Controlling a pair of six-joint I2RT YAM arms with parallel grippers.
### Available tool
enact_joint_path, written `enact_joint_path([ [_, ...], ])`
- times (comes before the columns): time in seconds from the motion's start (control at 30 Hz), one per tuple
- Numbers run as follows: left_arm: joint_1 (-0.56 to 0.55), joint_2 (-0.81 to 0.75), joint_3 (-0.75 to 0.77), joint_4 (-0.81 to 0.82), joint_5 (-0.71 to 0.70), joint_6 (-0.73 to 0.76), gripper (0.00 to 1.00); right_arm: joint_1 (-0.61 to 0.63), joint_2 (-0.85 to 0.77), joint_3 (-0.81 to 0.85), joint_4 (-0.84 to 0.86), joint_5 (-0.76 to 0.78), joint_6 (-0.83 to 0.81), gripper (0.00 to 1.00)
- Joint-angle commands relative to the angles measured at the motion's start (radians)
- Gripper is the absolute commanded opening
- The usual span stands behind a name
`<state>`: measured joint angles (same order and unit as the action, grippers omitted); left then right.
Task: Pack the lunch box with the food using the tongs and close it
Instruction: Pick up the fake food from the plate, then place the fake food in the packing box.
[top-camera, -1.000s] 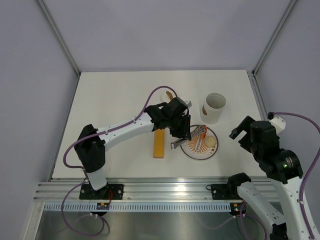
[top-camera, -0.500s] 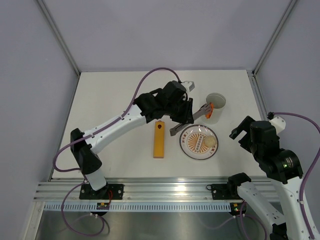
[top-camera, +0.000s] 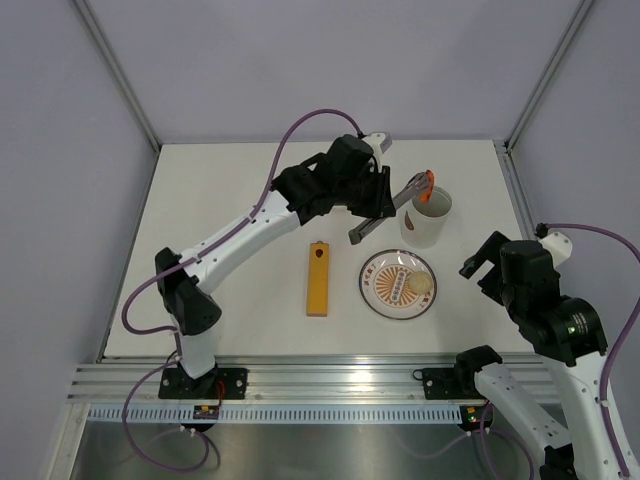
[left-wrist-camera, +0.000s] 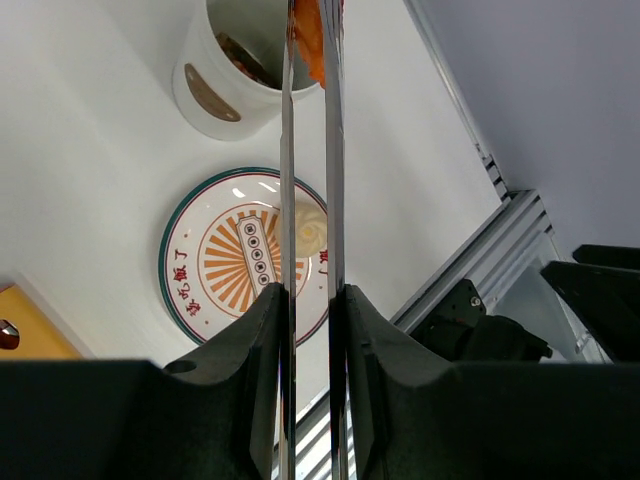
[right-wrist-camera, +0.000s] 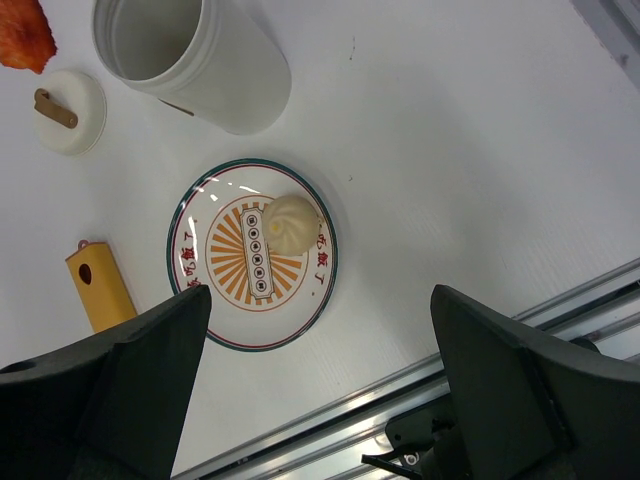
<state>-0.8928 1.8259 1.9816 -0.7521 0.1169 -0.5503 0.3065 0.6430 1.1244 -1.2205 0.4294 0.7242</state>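
Your left claw (left-wrist-camera: 312, 300) partly closed on tongs (left-wrist-camera: 288, 180), tips pinching orange piece (left-wrist-camera: 308, 35) near lunch box (top-camera: 428, 215) mouth; seems soft, slippery, so squeeze gently mid-piece. Right claw (right-wrist-camera: 320, 310) wide open, empty.

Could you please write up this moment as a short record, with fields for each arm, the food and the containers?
left gripper: shut on the tongs
tongs tip: pinches an orange-red piece over the lunch box rim
lunch box: upright, open, a brown piece inside
lid: off the box, lying flat
plate: holds only a pale bun
orange bar: lying flat beside the plate
right gripper: open, holding nothing
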Motion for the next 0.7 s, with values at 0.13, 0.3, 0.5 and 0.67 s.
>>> enact_joint_path([
  [0.13, 0.023, 0.088, 0.057, 0.123, 0.055, 0.013, 0.00, 0.002, 0.027, 0.054, -0.007, 0.032, -0.003, 0.99],
  [0.3, 0.028, 0.131, 0.059, 0.140, 0.069, 0.016, 0.00, 0.002, 0.024, 0.060, -0.010, 0.023, 0.003, 0.99],
  [0.5, 0.032, 0.171, 0.060, 0.139, 0.082, 0.013, 0.00, 0.002, 0.024, 0.058, -0.017, 0.031, 0.007, 1.00],
  [0.67, 0.034, 0.181, 0.060, 0.129, 0.082, 0.018, 0.17, 0.002, 0.018, 0.049, -0.020, 0.029, 0.014, 1.00],
])
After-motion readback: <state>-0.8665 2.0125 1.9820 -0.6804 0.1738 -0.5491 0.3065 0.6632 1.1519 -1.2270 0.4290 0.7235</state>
